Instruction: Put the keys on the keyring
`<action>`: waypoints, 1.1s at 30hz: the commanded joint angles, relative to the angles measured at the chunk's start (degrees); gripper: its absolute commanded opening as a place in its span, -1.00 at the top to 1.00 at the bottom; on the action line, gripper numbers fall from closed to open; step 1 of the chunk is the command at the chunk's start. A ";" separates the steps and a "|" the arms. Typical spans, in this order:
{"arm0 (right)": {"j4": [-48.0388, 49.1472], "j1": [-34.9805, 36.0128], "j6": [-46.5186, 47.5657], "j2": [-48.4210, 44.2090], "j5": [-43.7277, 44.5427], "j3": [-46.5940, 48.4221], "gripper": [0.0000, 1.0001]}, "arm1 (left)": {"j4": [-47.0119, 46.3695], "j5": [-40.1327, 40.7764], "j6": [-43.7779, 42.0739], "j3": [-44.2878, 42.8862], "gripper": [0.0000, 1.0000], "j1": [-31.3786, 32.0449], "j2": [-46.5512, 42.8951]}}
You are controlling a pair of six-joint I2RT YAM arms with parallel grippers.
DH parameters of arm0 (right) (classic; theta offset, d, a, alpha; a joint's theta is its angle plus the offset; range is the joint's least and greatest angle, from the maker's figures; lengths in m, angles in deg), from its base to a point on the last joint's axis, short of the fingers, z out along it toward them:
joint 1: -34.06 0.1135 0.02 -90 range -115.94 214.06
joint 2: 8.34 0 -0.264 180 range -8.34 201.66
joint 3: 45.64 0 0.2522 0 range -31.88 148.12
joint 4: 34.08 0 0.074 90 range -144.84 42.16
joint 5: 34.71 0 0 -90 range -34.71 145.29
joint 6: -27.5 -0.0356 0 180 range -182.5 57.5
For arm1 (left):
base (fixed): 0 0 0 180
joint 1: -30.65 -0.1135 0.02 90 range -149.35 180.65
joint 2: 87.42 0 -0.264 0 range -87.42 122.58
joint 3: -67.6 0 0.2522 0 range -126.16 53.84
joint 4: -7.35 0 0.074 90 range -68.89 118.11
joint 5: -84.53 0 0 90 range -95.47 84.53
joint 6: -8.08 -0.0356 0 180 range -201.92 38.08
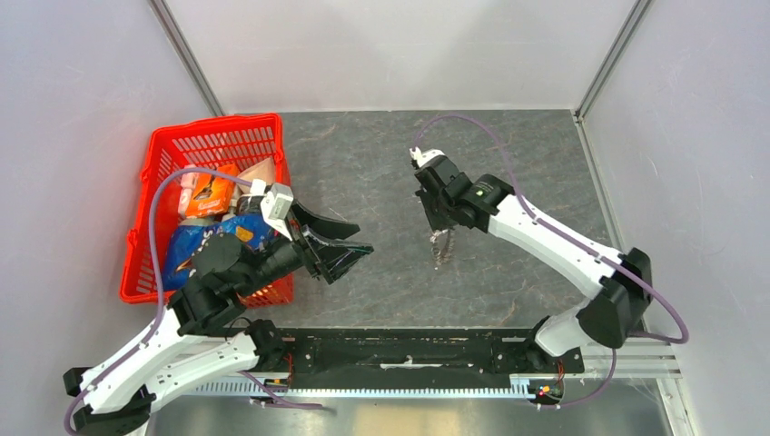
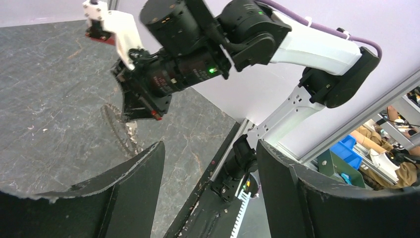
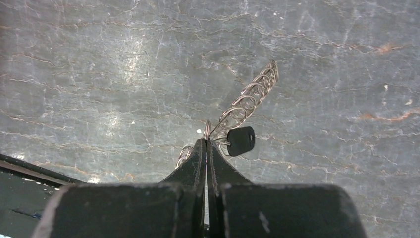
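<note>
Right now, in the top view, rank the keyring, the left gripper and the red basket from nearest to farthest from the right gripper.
1. keyring: pinched in the right gripper, hanging from it.
2. left gripper: to its left, open.
3. red basket: far left, beyond the left gripper.

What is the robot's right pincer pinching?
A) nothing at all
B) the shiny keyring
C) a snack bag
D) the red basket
B: the right pincer has its fingers pressed together on the keyring, whose silvery loops stick out past the fingertips.
</note>
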 commanded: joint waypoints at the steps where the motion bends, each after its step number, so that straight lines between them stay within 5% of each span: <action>1: 5.72 -0.32 0.61 5.05 -2.12 0.79 1.00 | -0.82 0.20 -1.64 0.00 -0.48 0.10 0.21; 13: 14.82 -1.45 -2.16 22.94 -7.72 0.93 1.00 | 2.83 2.24 -1.89 -0.27 -0.47 -0.01 -1.73; 28: 25.60 -1.55 -3.09 23.97 -13.05 1.01 0.93 | 3.11 3.51 -1.34 1.32 -0.47 0.04 -0.80; 31: 25.23 -1.55 -3.00 24.12 -14.04 3.42 0.71 | 2.84 3.69 -1.29 1.33 -0.46 0.02 -0.62; 33: 24.20 -1.56 -2.68 23.93 -13.72 4.33 0.29 | 3.24 3.69 -1.25 1.17 -0.46 0.04 -0.57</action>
